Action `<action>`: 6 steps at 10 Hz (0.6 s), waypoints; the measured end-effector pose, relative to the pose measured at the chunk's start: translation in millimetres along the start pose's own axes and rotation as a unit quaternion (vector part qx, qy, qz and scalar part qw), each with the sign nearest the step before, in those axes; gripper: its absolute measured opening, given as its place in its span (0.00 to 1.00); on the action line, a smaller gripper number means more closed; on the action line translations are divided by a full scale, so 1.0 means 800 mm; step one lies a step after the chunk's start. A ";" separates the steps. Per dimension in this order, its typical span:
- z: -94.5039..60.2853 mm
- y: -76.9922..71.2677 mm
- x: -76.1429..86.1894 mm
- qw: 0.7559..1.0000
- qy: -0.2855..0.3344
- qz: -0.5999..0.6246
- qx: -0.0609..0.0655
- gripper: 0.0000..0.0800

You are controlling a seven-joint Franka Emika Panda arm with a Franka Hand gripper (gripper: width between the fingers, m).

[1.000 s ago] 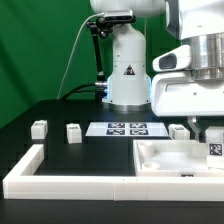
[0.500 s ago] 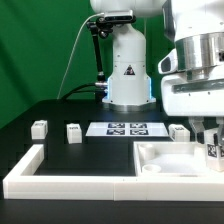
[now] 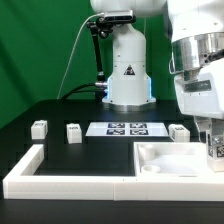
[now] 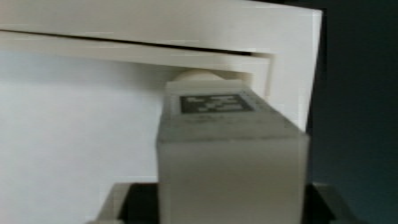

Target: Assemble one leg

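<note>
At the exterior view's right edge of the black table [image 3: 60, 150], the robot arm's gripper [image 3: 215, 143] reaches down over the near right corner of a big white square tray [image 3: 160, 160] with a raised rim. Its fingers are closed on a small white leg [image 3: 216, 149], a stubby block with a black-and-white square tag, held upright just above or against the tray's rim; which of the two cannot be told. In the wrist view the held leg [image 4: 228, 150] fills the middle of the picture, tag facing the camera, with the white tray [image 4: 107, 110] close behind it and a small round peg or hole [image 4: 201, 73] just past the leg's tip. Three more legs stand on the table: one [image 3: 39, 129] near the left edge, one [image 3: 73, 133] beside it, and one [image 3: 178, 132] behind the tray. A flat marker board [image 3: 127, 128] lies near the far edge, before the robot's white base [image 3: 128, 70]. A long white L-shaped wall [image 3: 60, 180] runs along the near edge and left corner.
</note>
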State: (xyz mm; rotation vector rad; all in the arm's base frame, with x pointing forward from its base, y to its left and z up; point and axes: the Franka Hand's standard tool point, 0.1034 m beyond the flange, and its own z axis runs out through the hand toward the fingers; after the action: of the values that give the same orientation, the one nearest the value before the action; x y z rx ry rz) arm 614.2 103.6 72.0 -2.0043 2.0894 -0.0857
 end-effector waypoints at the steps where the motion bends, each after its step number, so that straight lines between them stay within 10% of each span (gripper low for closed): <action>1: 0.001 0.001 -0.001 1.000 -0.002 0.006 0.000 0.51; 2: 0.001 0.001 -0.001 1.000 -0.002 -0.003 0.000 0.68; 6: 0.001 0.000 -0.010 0.992 -0.013 -0.124 -0.023 0.81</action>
State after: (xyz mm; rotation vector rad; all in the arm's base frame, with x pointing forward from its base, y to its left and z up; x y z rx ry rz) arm 614.4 111.7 72.3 -2.2695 1.8333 -0.0553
